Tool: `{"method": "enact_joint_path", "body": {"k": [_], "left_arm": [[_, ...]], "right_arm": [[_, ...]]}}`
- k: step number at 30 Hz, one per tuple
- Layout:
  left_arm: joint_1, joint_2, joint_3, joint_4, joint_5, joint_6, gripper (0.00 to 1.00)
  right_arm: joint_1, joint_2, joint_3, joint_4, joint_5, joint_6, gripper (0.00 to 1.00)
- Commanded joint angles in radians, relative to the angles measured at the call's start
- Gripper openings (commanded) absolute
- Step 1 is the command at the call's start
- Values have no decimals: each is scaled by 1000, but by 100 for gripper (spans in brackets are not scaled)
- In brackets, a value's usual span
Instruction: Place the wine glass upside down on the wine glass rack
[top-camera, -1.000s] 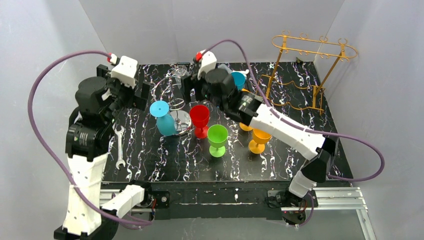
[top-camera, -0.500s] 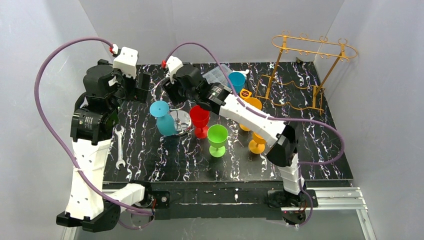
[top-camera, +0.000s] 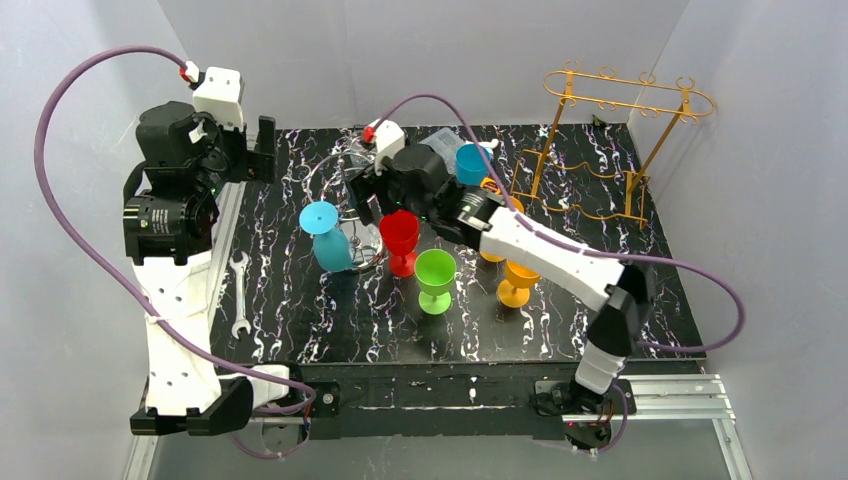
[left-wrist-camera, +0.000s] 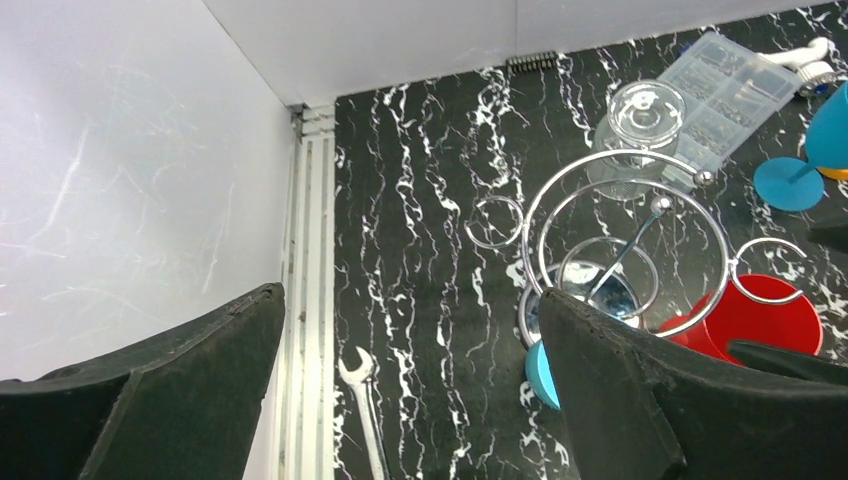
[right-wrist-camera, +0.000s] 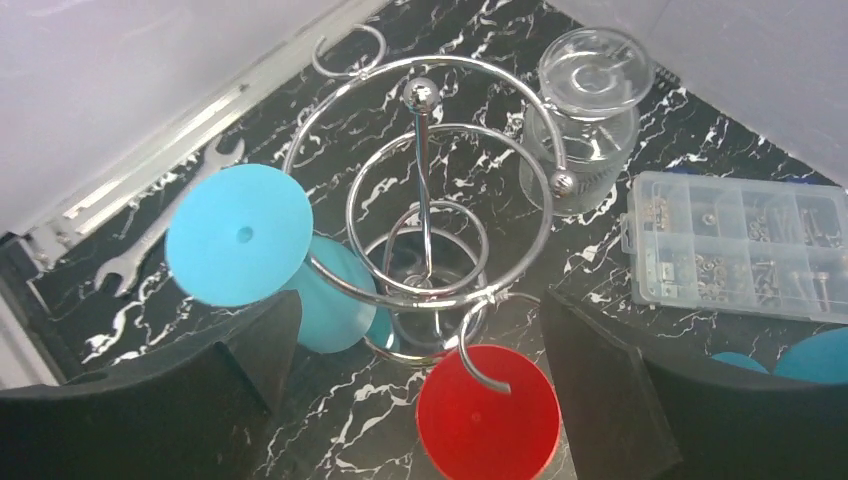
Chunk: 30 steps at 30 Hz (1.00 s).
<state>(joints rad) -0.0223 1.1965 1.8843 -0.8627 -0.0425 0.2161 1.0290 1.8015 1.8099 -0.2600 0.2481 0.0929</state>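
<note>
Right gripper (right-wrist-camera: 415, 310) is spread wide and empty, hanging above the wire rack (right-wrist-camera: 421, 93). Directly beneath it a red wine glass (right-wrist-camera: 487, 415) stands upright on the surface (right-wrist-camera: 700, 130), just under one of the rack's hooks. A light blue wine glass (right-wrist-camera: 238, 235) hangs upside down on the rack's left side. Left gripper (left-wrist-camera: 408, 300), also wide and empty, is raised near the far left corner

Spiral rack (right-wrist-camera: 422, 180) gleams, polished chrome wire; red glass (right-wrist-camera: 487, 415) looks smooth, glossy plastic; tabletop (right-wrist-camera: 335, 405) shows black marbled sheen.
</note>
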Motion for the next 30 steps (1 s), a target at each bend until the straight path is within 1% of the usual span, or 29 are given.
{"method": "enact_joint_path", "body": {"k": [1, 5, 7, 10, 14, 15, 17, 20, 21, 22, 25, 30], "left_arm": [[21, 8, 29, -55, 81, -38, 98], [21, 41, 99, -129, 109, -81, 98], [21, 56, 134, -159, 124, -100, 98], [21, 57, 141, -167, 127, -107, 98], [21, 57, 133, -167, 102, -100, 98], [50, 57, 133, -167, 99, -100, 98], [54, 56, 129, -168, 102, -93, 98], [55, 50, 123, -172, 109, -75, 98], [55, 48, 120, -171, 106, -71, 98], [55, 45, 117, -172, 105, -65, 98], [55, 36, 112, -171, 105, -53, 98], [55, 22, 100, -169, 125, -42, 98]], "right_arm": [[-7, -142, -87, 187, -5, 41, 98], [-7, -36, 112, -38, 35, 20, 98], [-7, 16, 202, -104, 45, 17, 94], [-7, 53, 234, -124, 37, 19, 84], [-7, 88, 261, -130, -10, 22, 76], [-7, 102, 281, -142, -24, 24, 74], [-7, 140, 326, -173, -55, 25, 67], [-7, 180, 363, -181, -82, 31, 52], [-7, 186, 365, -173, -85, 32, 49], [-7, 191, 362, -162, -85, 35, 49], [-7, 208, 369, -143, -82, 37, 54], [-7, 246, 404, -133, -80, 31, 54]]}}
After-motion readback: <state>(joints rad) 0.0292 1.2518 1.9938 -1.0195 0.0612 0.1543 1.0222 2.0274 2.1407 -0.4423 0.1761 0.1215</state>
